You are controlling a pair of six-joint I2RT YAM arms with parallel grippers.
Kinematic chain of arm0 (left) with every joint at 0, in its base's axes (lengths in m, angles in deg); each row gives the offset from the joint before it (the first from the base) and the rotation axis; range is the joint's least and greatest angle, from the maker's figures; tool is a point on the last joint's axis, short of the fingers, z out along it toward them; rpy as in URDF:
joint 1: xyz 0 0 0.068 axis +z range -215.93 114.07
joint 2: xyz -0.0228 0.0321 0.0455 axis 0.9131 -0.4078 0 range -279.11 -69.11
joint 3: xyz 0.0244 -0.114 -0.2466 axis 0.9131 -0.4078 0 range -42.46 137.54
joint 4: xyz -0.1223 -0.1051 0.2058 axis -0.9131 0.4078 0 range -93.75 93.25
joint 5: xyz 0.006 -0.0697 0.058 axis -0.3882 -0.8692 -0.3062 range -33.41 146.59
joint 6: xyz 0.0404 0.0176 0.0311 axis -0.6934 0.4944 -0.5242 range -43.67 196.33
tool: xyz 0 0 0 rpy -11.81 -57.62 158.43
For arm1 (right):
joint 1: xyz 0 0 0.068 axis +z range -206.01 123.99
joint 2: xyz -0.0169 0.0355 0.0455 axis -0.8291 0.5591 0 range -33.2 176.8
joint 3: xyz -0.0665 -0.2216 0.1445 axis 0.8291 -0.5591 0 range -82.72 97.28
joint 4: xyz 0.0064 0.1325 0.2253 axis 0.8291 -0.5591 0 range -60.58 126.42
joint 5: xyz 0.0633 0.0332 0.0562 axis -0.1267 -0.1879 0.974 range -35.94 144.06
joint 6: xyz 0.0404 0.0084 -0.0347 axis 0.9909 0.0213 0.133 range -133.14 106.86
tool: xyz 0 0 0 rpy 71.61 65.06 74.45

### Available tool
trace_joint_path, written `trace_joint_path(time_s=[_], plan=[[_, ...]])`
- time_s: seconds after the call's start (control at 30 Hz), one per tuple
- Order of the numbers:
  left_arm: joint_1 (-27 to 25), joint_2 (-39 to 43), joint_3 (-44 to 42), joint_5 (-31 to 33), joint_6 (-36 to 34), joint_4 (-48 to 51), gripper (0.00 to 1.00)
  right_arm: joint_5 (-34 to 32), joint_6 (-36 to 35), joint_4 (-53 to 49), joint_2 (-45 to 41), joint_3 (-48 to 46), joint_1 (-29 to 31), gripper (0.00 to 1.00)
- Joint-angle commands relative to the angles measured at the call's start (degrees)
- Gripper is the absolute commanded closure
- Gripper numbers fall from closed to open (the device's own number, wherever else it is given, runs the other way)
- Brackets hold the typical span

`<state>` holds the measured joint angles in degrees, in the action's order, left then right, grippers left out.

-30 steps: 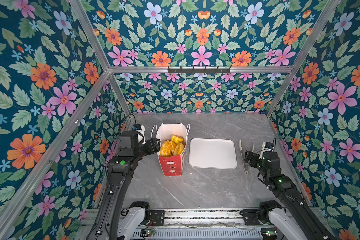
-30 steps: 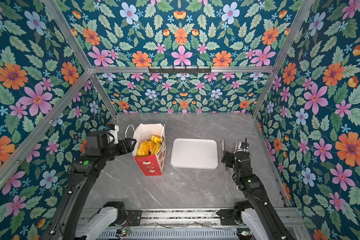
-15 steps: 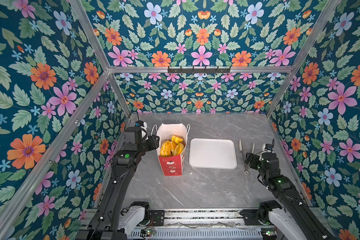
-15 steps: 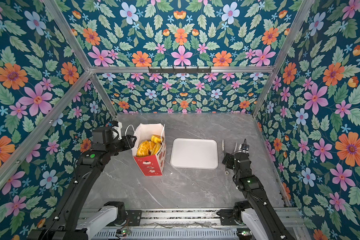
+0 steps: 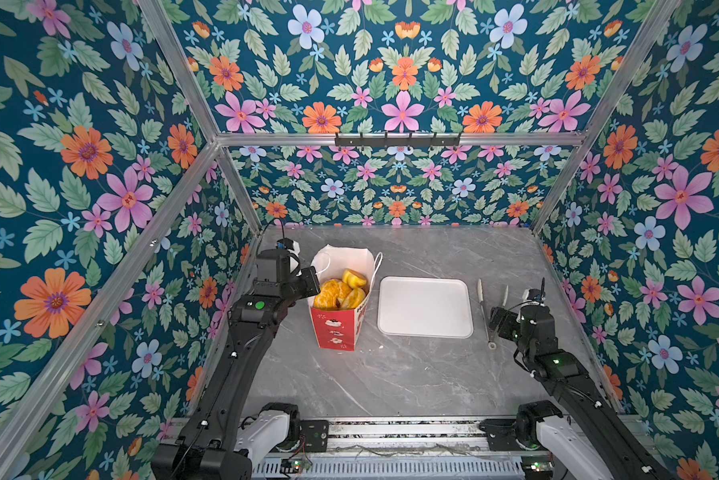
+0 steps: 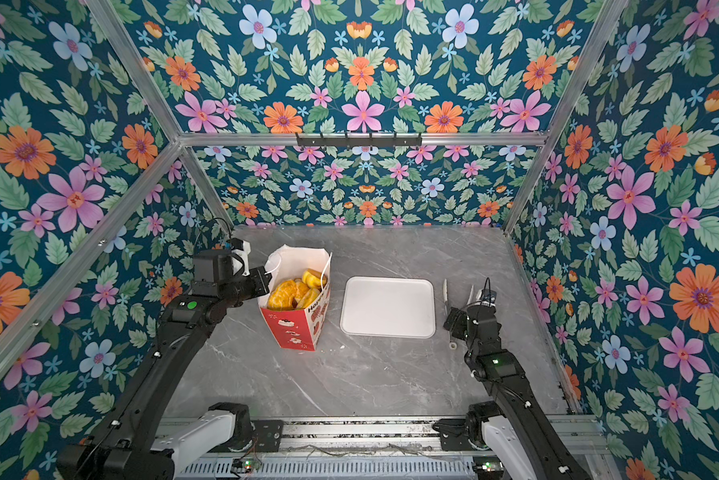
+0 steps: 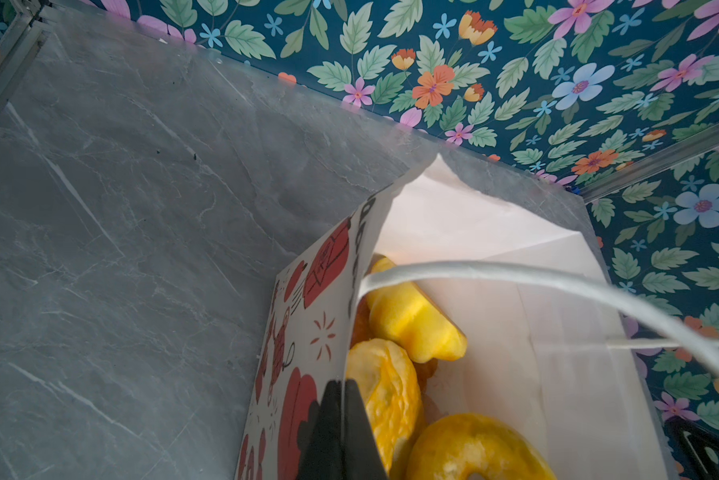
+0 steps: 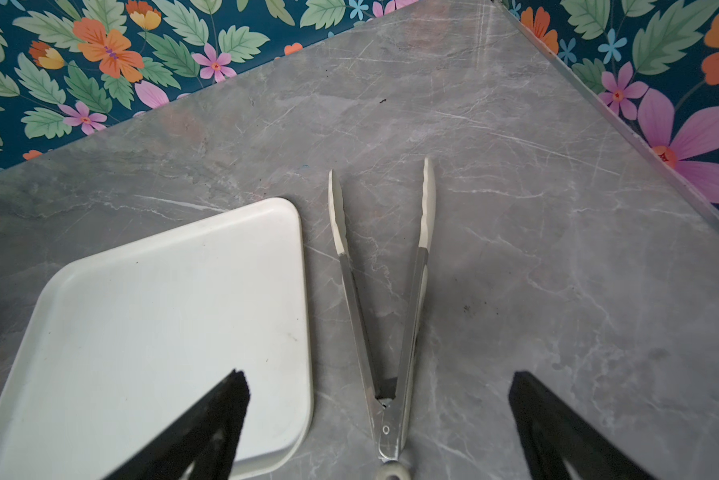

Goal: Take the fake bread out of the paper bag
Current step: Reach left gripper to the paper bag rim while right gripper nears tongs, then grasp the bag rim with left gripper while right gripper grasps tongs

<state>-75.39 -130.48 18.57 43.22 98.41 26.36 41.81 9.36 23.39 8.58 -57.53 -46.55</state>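
The red-and-white paper bag (image 5: 337,328) (image 6: 295,328) stands upright left of centre, its mouth open. Several glossy yellow and orange pieces of fake bread (image 5: 339,291) (image 6: 293,293) fill it to near the rim. In the left wrist view a yellow piece (image 7: 411,320) and a ring-shaped one lie inside, under a white cord handle (image 7: 515,274). My left gripper (image 5: 314,282) (image 7: 343,390) is shut on the bag's left wall (image 7: 307,332) at its top edge, one finger inside and one outside. My right gripper (image 5: 497,322) (image 8: 378,382) hangs open, low over the table at the right, holding nothing.
A flat white tray (image 5: 424,307) (image 8: 162,311) lies right of the bag. Metal tongs with white tips (image 5: 486,307) (image 8: 391,332) lie spread open right of the tray, their hinge end between my right fingers. Floral walls close in three sides.
The left gripper has closed from open onto the bag's left wall and edged toward the bag. The right arm has shifted only slightly.
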Motion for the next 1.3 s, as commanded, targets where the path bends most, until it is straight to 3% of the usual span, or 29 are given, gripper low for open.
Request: trace_joint_path(time_s=[0.0, 0.33, 0.5, 0.8, 1.0, 1.27], plan=[[-0.13, -0.47, 0.81, 1.15, -0.37, -2.16, 1.00, -1.02, 0.79, 0.74, 0.19, 0.11, 0.08, 0.01], [-0.13, -5.31, 7.35, 8.73, -5.88, -4.66, 1.00, -2.59, 0.58, -3.41, 2.46, 3.62, 0.04, 0.01], [-1.54, -10.47, 11.92, 9.24, -10.40, -7.87, 1.00, -3.87, -0.49, -10.00, 10.49, 9.64, -0.26, 0.01], [-8.92, -18.44, 12.12, 13.88, -13.52, -13.41, 1.00, 1.32, -0.65, -12.87, 27.16, 15.14, -2.30, 0.01], [-10.37, -20.65, 10.08, 12.67, -12.65, -17.15, 1.00, 7.81, -2.15, -12.42, 35.04, 17.69, -6.25, 0.01], [-11.55, -21.39, 7.22, 9.05, -11.46, -21.68, 1.00, 10.93, -4.54, -15.18, 45.92, 23.79, -6.80, 0.02]])
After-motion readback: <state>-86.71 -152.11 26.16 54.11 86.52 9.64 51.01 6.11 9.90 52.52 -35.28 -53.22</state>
